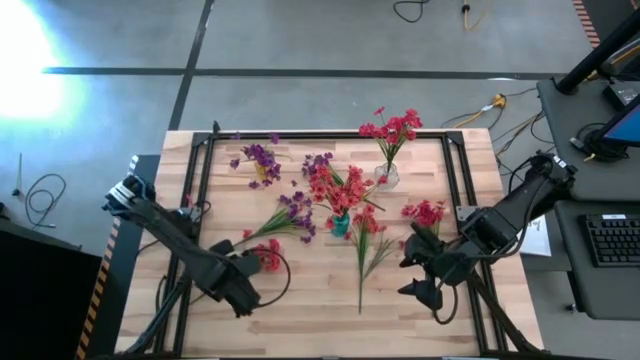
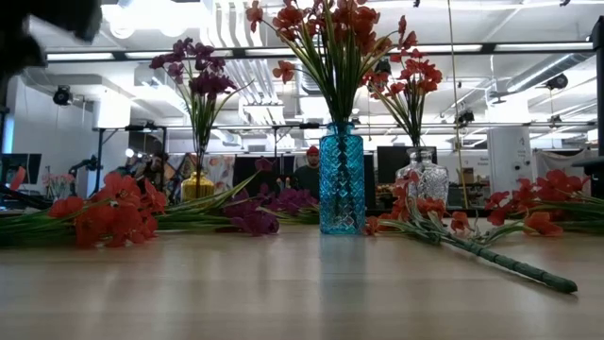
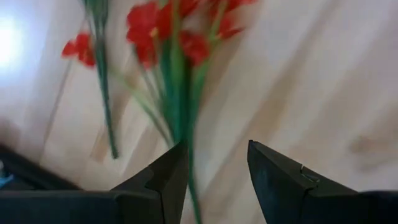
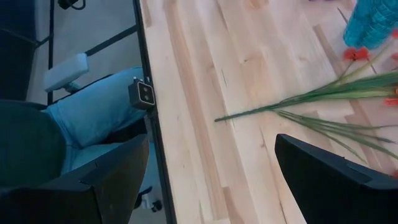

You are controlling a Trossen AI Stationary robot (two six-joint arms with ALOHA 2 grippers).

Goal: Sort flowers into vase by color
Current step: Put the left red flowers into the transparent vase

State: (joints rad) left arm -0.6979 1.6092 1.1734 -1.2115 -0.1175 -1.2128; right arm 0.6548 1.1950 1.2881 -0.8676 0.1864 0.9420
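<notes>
The left gripper [image 3: 214, 171] is low over the wooden surface [image 1: 300, 290] with its jaws released, and the stem of a red flower sprig [image 3: 168, 37] runs right between them, so it looks ready to pinch that stem and lift it. The right gripper [image 4: 211, 180] waits with its jaws spread wide and holding nothing, and a long green stem [image 4: 292, 106] lies just ahead of them. Past both jaws, the blue vase [image 1: 340, 224] and the clear vase [image 1: 387, 176] already hold red flowers, while the yellow vase [image 1: 262, 172] holds purple ones.

Red sprig [image 3: 168, 37] blurred beyond the left pincer [image 3: 214, 171]
</notes>
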